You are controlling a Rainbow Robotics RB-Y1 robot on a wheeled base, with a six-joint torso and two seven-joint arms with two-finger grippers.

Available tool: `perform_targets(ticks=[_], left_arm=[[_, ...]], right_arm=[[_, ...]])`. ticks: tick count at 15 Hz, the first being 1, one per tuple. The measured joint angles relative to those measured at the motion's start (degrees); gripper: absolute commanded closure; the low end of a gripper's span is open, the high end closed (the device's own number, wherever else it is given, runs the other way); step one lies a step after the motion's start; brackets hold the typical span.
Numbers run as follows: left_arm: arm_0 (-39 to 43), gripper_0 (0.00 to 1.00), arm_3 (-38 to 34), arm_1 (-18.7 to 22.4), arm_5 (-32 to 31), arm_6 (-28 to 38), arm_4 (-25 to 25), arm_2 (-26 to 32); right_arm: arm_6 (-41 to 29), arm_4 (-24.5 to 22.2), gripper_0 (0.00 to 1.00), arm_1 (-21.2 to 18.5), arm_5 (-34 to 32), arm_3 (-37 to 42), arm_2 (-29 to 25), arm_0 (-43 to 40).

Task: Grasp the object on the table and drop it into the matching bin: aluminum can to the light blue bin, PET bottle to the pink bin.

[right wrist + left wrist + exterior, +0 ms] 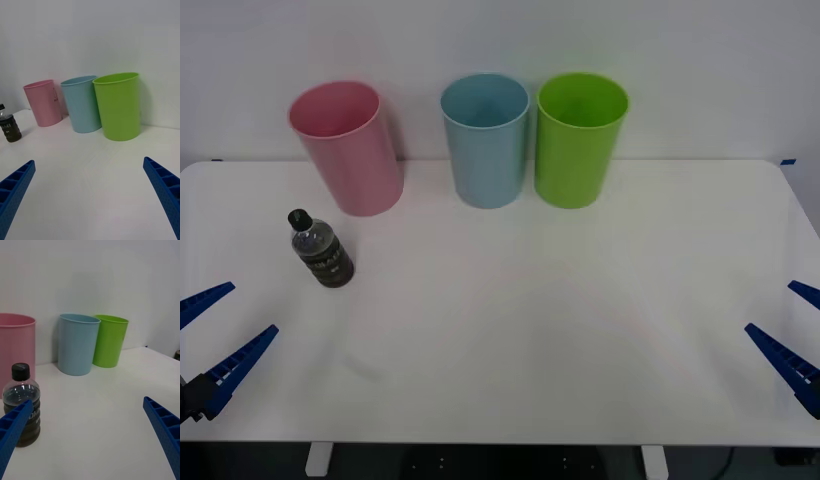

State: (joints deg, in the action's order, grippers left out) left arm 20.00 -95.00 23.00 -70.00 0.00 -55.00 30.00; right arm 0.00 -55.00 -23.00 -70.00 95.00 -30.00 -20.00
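The bottle (321, 250) stands upright on the table (510, 330), on the left side, just near of the pink bin (347, 147) and apart from it; its long axis is vertical, black cap up. Three bins stand in a row along the far edge: pink at left, blue bin (485, 140) in the middle, green bin (580, 138) at right. The left gripper (215, 335) sits at the near left corner of the table with its fingers spread wide and nothing between them. The right gripper (795, 335) sits at the near right corner, fingers likewise spread and empty. The bottle lies far of the left gripper and slightly to its right; in the left wrist view the bottle (21, 405) appears just beyond one finger (13, 427), off the centreline of the opening, not between the fingers. The left arm is clearly the nearer one; the right gripper is well apart from the bottle, across the width of the table. Judged step: approach not yet begun. The coming move likely calls for the left gripper to advance toward the far side and shift sideways until the upright bottle sits centred between the fingers, then close on the body below the cap. Destination for a PET bottle is the pink bin, directly beyond the bottle
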Motion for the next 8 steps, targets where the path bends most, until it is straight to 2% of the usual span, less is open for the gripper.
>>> perform_targets(ticks=[4,8], left_arm=[[-0.5,0.00,0.8,-1.5,0.2,0.1,1.0,-0.3],[-0.5,0.00,1.0,-1.1,1.4,0.2,2.8,-1.6]], right_arm=[[0.0,0.0,0.00,0.0,0.0,0.0,0.0,0.0],[0.0,0.0,0.00,0.0,0.0,0.0,0.0,0.0]])
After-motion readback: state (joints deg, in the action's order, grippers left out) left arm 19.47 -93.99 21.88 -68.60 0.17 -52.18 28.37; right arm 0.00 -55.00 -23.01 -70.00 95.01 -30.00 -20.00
